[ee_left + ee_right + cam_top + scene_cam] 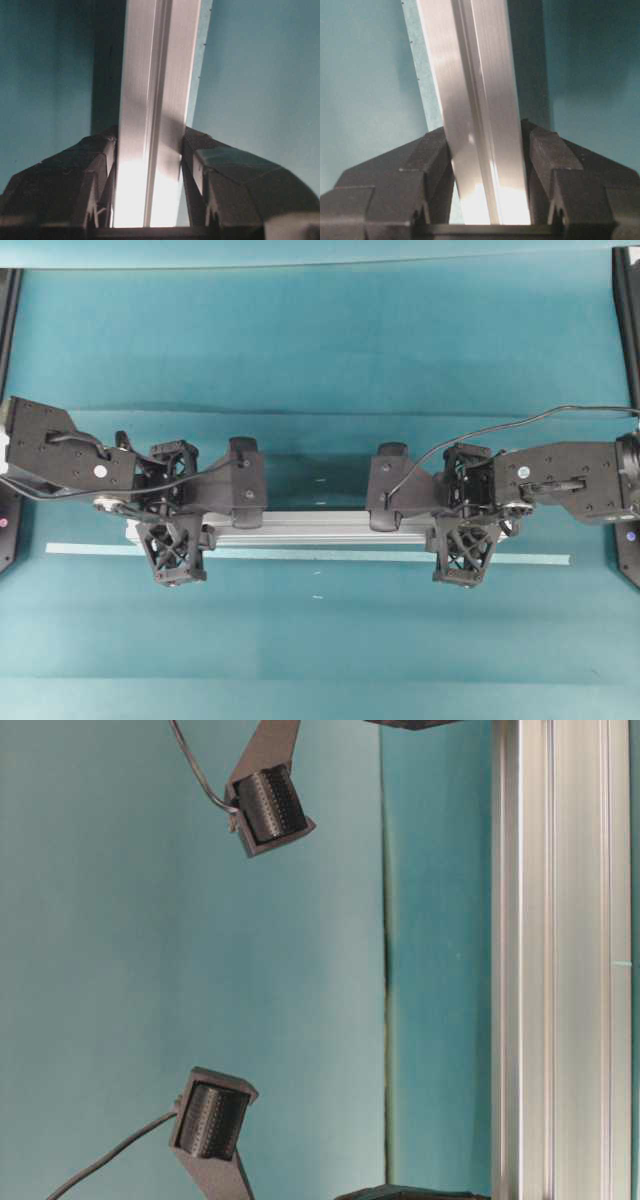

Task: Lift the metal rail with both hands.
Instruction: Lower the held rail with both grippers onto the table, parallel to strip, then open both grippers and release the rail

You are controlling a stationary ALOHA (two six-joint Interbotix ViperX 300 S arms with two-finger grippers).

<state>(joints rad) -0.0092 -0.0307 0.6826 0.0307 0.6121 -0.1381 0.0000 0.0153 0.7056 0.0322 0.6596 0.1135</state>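
The metal rail [320, 528] lies crosswise over the teal table [320, 360], a long silver grooved bar. My left gripper [172, 525] is shut on it near its left end, with one lattice finger on each side. My right gripper [465, 525] is shut on it near its right end in the same way. In the left wrist view the fingers press both sides of the rail [155, 75] at the gripper [149, 142]. The right wrist view shows the same: rail [465, 65], gripper [487, 135]. The rail [560, 960] fills the right of the table-level view. A dark shadow runs beside it.
A thin pale tape strip [330, 555] lies on the table along the rail's near side, longer than the rail; it also shows in the wrist views [202, 30] [417, 60]. Black frame posts [625, 330] stand at the table's side edges. Two dark ribbed blocks with cables [270, 808] hang in the table-level view.
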